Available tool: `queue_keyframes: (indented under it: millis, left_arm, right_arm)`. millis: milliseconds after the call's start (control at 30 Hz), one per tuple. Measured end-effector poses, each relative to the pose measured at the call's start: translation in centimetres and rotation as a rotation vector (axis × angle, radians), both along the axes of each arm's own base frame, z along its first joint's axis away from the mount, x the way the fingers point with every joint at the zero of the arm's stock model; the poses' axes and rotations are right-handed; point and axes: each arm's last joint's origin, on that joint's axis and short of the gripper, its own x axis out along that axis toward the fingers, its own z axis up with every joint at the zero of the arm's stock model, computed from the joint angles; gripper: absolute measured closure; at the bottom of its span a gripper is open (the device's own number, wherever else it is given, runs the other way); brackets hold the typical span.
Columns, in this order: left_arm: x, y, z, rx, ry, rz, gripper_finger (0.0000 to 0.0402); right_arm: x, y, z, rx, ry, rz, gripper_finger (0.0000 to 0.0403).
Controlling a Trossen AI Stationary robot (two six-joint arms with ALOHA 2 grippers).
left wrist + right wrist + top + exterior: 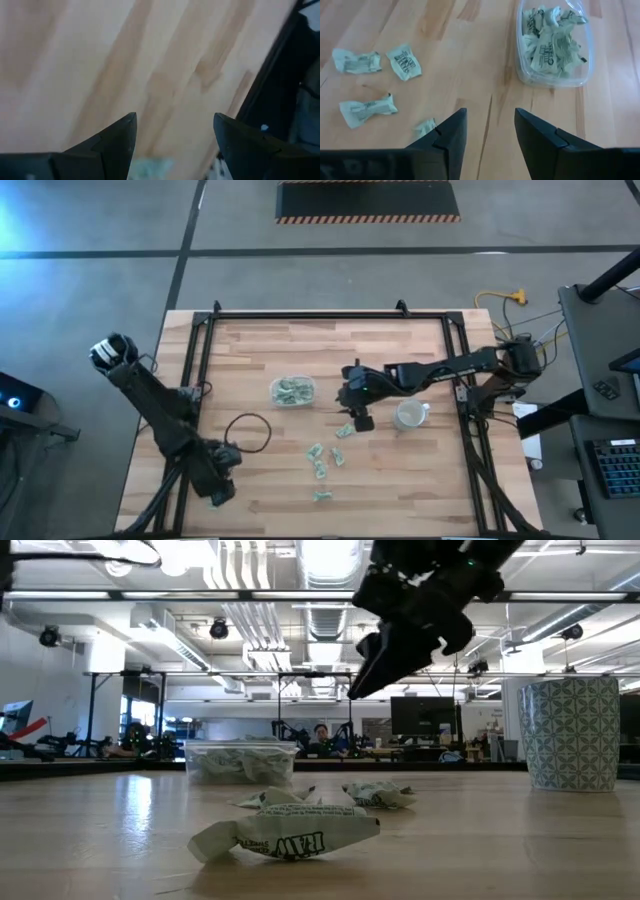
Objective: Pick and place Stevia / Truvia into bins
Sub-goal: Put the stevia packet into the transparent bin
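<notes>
Several crumpled pale green packets lie loose on the wooden table (320,470), (367,109), (285,833). More packets fill the clear rounded tub (292,391), (554,42), (240,760). The round cup (408,416), (572,732) stands right of the tub and shows a green pattern. My right gripper (357,415), (490,132), (385,650) hangs open above the table between tub and cup, with one packet (424,127) beside its finger. My left gripper (218,490), (175,135) is open over bare wood near the near-left corner. A blurred pale green patch (150,165) shows between its fingers; I cannot tell what it is.
A black cable loop (248,430) lies on the table left of the loose packets. A dark metal frame (200,350) runs along the table's left, far and right edges. Bare wood spreads across the far third and the near-right part.
</notes>
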Motion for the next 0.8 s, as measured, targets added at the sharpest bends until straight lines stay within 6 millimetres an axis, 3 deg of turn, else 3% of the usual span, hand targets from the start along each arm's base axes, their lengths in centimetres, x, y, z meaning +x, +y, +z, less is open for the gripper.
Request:
queue_keyframes:
  millis: [267,467,800]
  left_arm:
    - [-0.2,-2.9,-1.7,-0.133,0.371,0.194,0.0155]
    - [0.6,-4.2,-2.2,-0.114,0.408,0.203,0.0155]
    - [0.7,-4.8,-4.9,-0.039,0.561,0.179,0.0155]
  right_arm:
    - [-1.8,0.3,-0.9,0.017,-0.074,-0.009,0.0252]
    - [-2.3,0.9,-1.8,0.018,-0.073,0.01,0.0252]
    - [-2.4,1.8,-1.9,0.021,-0.084,0.04,0.0255]
